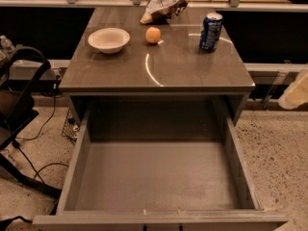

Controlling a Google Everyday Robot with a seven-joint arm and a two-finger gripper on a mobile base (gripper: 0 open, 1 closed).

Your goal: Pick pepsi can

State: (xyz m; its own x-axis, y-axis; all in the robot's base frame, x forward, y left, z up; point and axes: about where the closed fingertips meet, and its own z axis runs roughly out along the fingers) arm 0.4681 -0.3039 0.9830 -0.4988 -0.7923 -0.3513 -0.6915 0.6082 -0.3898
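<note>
The pepsi can (211, 31) is a dark-blue can with a silver top rim. It stands upright on the right rear part of the grey table top (192, 71). Nothing touches it. My gripper is partly in view at the right edge of the camera view, so it is not near the can in anything I see.
A white bowl (109, 40) sits at the left rear, an orange (153, 34) at the middle rear, and a crumpled chip bag (166, 6) behind them. Below the top, a large grey drawer (159, 177) stands pulled open. A dark chair (19, 105) and cables are at left.
</note>
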